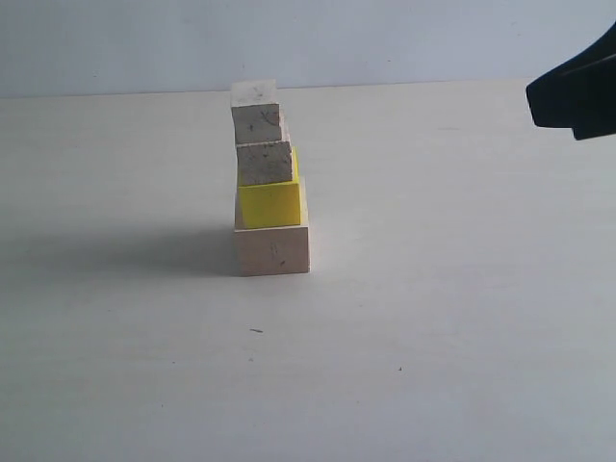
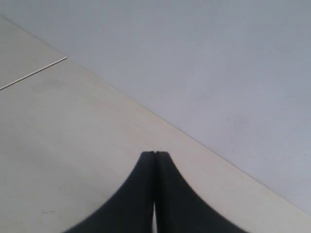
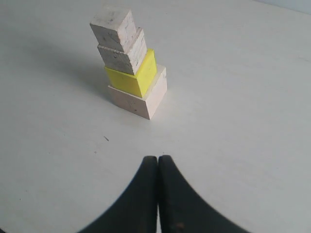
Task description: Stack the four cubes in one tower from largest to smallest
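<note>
The tower stands upright on the pale table (image 1: 433, 318), left of centre in the exterior view. Its base is the largest pale wood cube (image 1: 273, 250) (image 3: 138, 99). On that sits the yellow cube (image 1: 270, 203) (image 3: 133, 77), then a smaller wood cube (image 1: 264, 162) (image 3: 124, 56), and the smallest wood cube (image 1: 256, 114) (image 3: 114, 26) as the top. My right gripper (image 3: 158, 157) is shut and empty, hanging well back from the tower; its dark body (image 1: 577, 91) shows at the exterior view's right edge. My left gripper (image 2: 154, 153) is shut and empty over bare table, with no cube in its view.
A grey wall (image 1: 308, 38) rises behind the table's far edge. In the left wrist view the table edge (image 2: 194, 141) runs diagonally against that wall, and a thin seam line (image 2: 34, 73) crosses the tabletop.
</note>
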{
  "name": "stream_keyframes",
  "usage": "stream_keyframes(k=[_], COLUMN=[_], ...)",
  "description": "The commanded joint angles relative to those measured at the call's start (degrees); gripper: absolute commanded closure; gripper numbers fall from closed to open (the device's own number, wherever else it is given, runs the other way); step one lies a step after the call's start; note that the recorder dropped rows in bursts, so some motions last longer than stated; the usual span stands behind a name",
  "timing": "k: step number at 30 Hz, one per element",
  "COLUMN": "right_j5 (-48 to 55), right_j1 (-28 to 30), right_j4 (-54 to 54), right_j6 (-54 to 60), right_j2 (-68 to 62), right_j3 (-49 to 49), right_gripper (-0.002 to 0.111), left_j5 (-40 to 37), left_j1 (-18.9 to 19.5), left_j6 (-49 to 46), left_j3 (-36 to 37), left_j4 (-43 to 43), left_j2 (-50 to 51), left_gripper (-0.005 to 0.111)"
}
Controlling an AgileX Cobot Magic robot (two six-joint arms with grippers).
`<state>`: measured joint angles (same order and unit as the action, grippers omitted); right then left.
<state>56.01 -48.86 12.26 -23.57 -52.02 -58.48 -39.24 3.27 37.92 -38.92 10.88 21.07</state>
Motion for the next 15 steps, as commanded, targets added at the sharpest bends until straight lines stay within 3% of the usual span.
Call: stream_keyframes(k=[1,9,15], right_j5=[-0.8,-0.8,-0.8], right_j1=[0.2,0.2,0.2], right_j4=[0.3,0.3,0.3], right_j6=[0.0,0.0,0.0], right_j2=[0.3,0.3,0.3], right_j3=[0.4,0.4,0.4], right_gripper=[0.108,0.108,0.108], left_j5=[7.5,15.1,17.8], left_j1=[1.5,1.5,1.2], left_j6=[-1.5,-5.8,-5.8], left_j3=[8.8,20.8,23.1], left_j4=[-0.4,-0.4,-3.7], left_j2=[-5.9,-8.9,-8.9], left_gripper=[0.107,0.107,0.107])
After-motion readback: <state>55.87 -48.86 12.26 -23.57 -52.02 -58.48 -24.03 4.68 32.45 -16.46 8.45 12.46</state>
